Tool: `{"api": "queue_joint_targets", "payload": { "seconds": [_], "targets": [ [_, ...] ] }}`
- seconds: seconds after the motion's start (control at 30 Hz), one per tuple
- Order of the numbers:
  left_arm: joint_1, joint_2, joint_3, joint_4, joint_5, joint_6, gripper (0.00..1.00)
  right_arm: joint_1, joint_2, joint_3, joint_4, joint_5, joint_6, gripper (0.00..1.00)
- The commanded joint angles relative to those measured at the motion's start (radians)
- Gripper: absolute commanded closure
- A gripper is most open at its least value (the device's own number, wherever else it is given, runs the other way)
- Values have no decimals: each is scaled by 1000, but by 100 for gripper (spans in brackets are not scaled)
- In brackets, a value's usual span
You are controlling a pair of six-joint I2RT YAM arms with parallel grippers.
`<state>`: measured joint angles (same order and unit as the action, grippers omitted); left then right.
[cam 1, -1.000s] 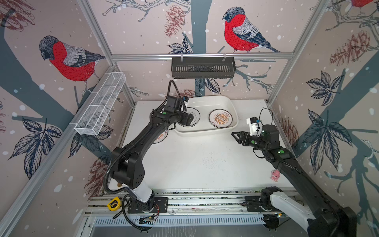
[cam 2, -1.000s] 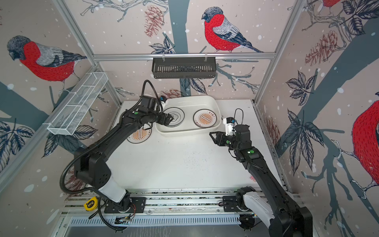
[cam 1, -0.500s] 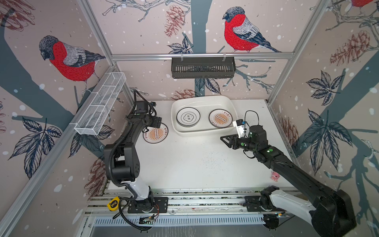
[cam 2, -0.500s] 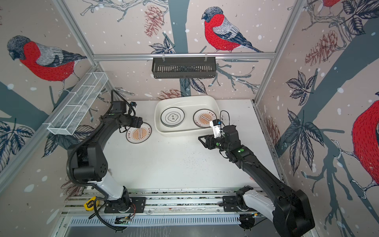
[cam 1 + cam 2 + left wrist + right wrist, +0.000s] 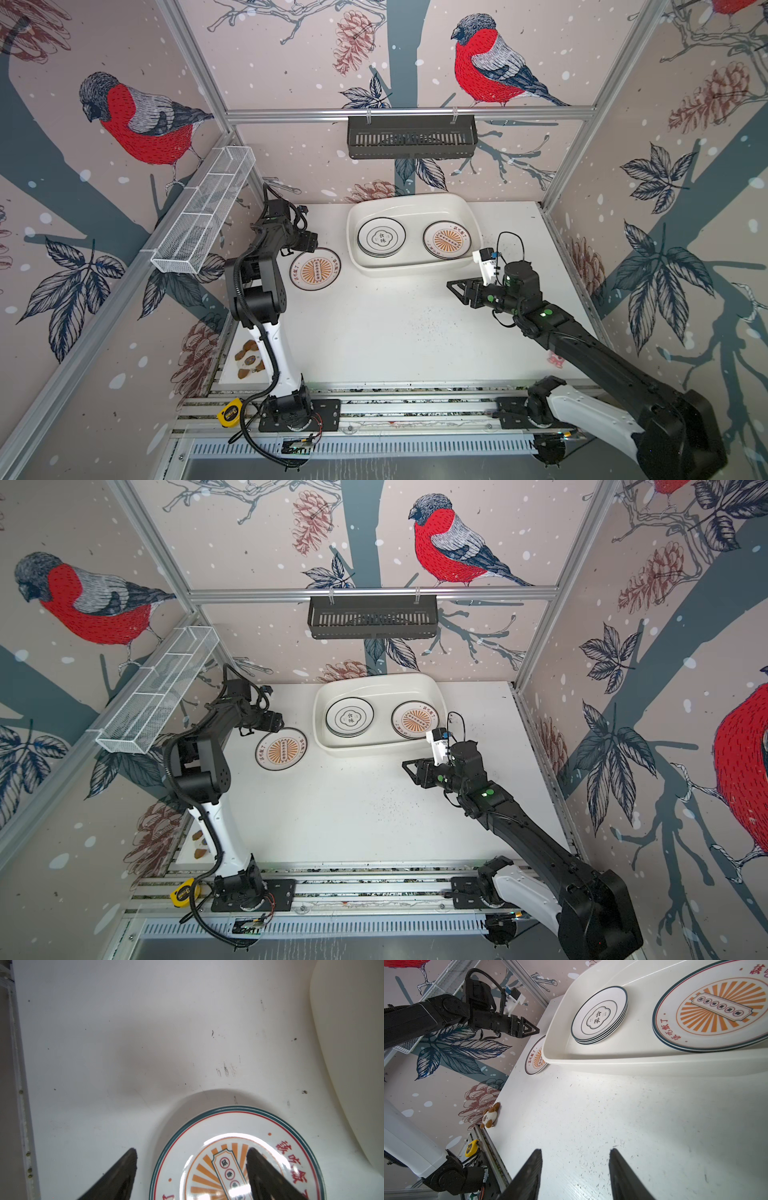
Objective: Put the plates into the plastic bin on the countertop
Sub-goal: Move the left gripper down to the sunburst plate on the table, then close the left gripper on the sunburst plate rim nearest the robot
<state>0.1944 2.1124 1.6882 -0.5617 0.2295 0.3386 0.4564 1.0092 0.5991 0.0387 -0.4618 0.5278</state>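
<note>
One orange-sunburst plate lies flat on the speckled white countertop, left of the plastic bin. Inside the bin are a stack topped by a black-emblem plate and a sunburst-topped stack. My left gripper is open above the loose plate's far-left rim, one finger over its centre and the other over bare countertop. My right gripper is open and empty above the countertop, in front of the bin's right end.
A black slotted rack hangs on the back wall and a white wire basket on the left wall. A small plush toy lies at the front-left edge, a yellow tape measure on the rail, and a small pink toy at the right.
My left gripper has come down from high above the bin's left side and swung left to above the loose plate. My right gripper has shifted left and slightly nearer the front.
</note>
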Motion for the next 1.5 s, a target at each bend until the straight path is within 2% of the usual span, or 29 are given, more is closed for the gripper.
{"api": "queue_joint_targets", "payload": {
  "seconds": [0.0,0.37,0.83,1.13,1.47],
  "targets": [
    [8,47,47,-56,27,28,19,1,3,-2,41,12,11,47],
    [39,170,156,-155,110,65,22,1,6,7,29,18,5,47],
    [50,186,137,-230,174,155,29,1,16,22,23,20,0,48],
    [57,154,90,-283,209,231,38,1,23,28,23,15,-2,48],
    [77,92,-38,-311,262,290,44,4,47,32,34,8,1,48]
  ]
}}
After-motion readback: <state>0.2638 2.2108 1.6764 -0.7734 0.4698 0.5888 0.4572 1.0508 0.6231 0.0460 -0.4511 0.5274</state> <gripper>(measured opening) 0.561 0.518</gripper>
